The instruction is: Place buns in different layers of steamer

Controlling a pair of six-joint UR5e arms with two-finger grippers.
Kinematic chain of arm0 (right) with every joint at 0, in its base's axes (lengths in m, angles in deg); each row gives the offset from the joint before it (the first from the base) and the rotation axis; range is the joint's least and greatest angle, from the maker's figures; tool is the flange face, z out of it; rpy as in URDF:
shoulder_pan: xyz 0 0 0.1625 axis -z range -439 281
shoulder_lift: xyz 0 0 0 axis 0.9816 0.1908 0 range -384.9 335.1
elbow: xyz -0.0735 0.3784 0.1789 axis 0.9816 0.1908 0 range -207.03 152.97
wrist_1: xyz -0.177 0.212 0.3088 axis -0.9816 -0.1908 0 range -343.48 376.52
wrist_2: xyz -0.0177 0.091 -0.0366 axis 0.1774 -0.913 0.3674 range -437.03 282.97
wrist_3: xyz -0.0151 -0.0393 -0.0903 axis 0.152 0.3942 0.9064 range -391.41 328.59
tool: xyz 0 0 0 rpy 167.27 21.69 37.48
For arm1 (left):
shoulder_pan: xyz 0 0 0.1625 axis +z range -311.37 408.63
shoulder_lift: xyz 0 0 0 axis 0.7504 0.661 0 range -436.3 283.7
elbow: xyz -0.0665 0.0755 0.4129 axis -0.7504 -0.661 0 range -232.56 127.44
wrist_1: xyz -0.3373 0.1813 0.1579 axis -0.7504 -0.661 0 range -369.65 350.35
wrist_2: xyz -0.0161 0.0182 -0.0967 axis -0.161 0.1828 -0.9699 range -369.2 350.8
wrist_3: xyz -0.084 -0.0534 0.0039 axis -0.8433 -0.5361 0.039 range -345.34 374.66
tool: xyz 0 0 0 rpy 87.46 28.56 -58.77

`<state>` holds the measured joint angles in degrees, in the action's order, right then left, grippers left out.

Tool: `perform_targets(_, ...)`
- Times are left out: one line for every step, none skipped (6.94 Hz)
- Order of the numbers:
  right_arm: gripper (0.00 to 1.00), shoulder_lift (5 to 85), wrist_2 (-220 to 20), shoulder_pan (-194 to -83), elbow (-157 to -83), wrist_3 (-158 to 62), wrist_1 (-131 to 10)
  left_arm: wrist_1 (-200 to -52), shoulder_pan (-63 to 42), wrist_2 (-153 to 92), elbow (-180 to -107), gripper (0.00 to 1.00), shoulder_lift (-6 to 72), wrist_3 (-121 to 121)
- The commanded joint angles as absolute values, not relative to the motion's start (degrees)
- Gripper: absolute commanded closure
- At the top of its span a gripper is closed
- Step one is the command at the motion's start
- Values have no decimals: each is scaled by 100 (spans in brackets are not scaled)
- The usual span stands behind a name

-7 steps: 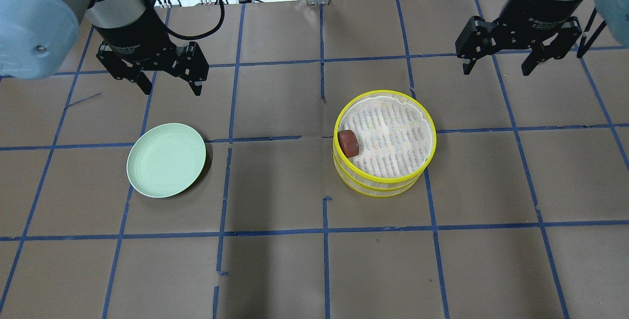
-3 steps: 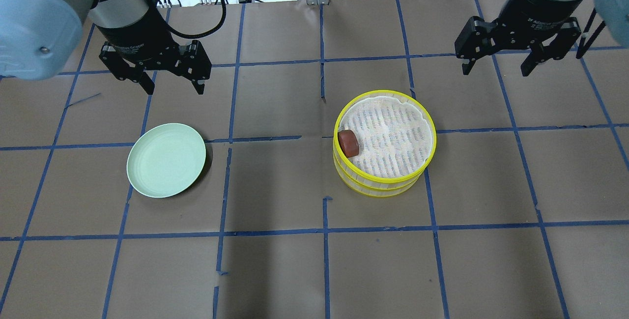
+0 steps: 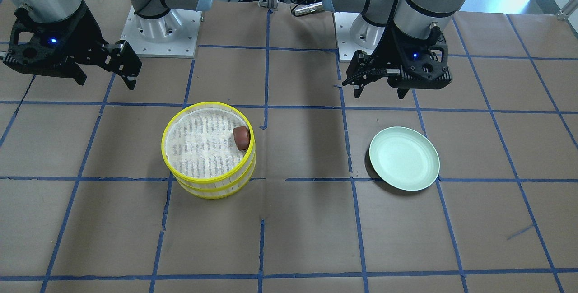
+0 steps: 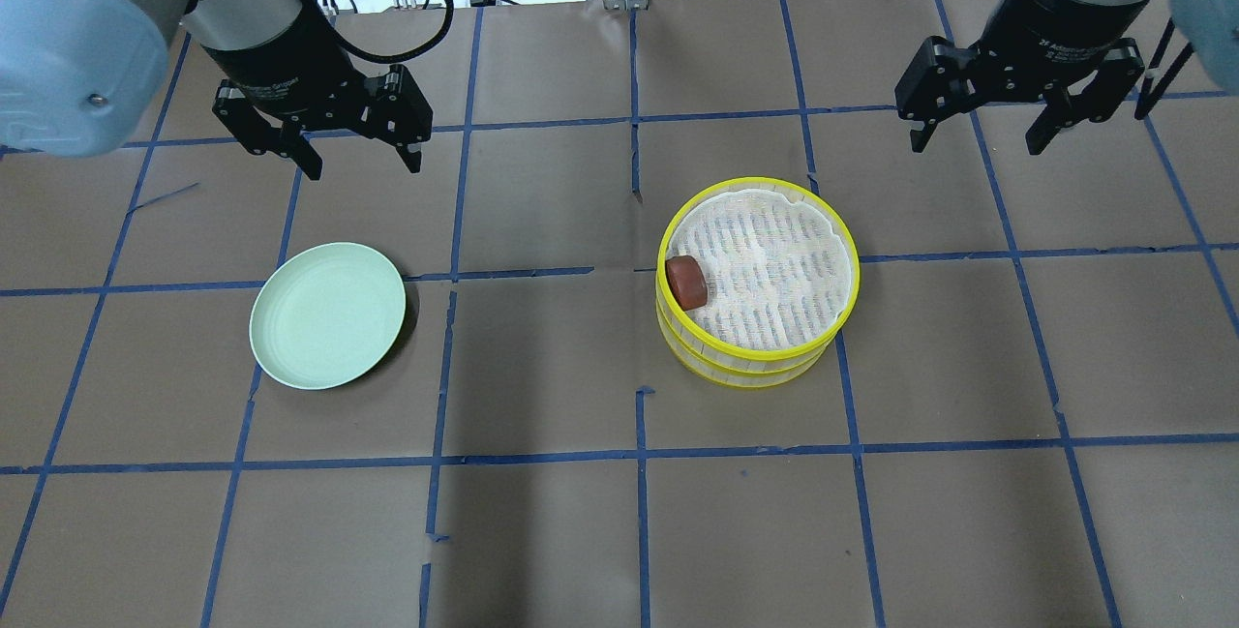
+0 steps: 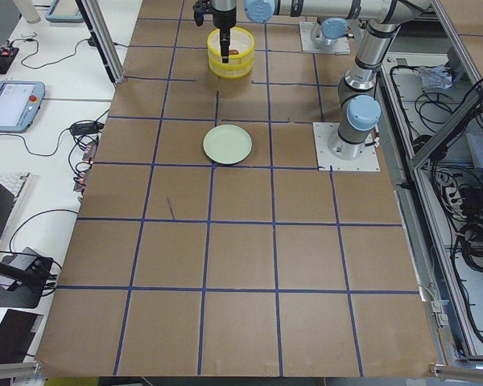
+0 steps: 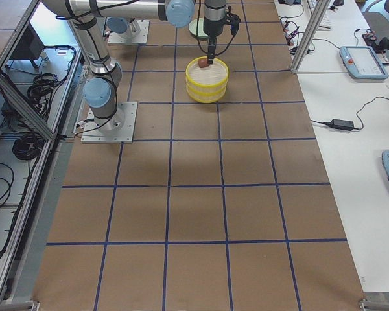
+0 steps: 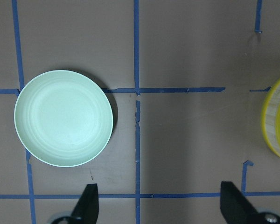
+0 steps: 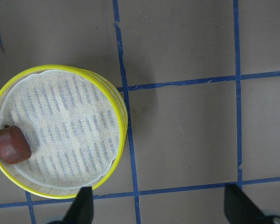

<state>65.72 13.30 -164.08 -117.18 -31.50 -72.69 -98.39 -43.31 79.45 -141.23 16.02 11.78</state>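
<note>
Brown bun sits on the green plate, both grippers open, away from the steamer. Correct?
No. The brown bun lies in the top tier of the steamer, against its rim, not on the green plate, as the overhead view shows. The left gripper and right gripper are both open, away from the steamer.

Desk (image 4: 542, 531) is carrying one steamer (image 4: 757, 355), one plate (image 4: 327, 314). Steamer tiers stacked, number unclear. One bun (image 4: 686, 282) is showing, brown. Two grippers are hanging above: left gripper (image 4: 365, 168), right gripper (image 4: 975, 147).
</note>
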Motion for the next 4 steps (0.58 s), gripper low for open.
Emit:
perform_targets(0, 6572, 1323, -16408, -11712, -3150, -7269, -9789, -4331, 7930, -14124, 8, 1607, 1167)
perform_targets(0, 6572, 1332, -16408, -11721, -3150, -7269, -9789, -4331, 7930, -14124, 8, 1607, 1141)
perform_targets(0, 6572, 1332, -16408, -11721, -3150, -7269, -9789, -4331, 7930, -14124, 8, 1607, 1132)
perform_targets(0, 6572, 1323, -16417, -11729, -3150, -7269, -9789, -4331, 7913, -14124, 8, 1616, 1114)
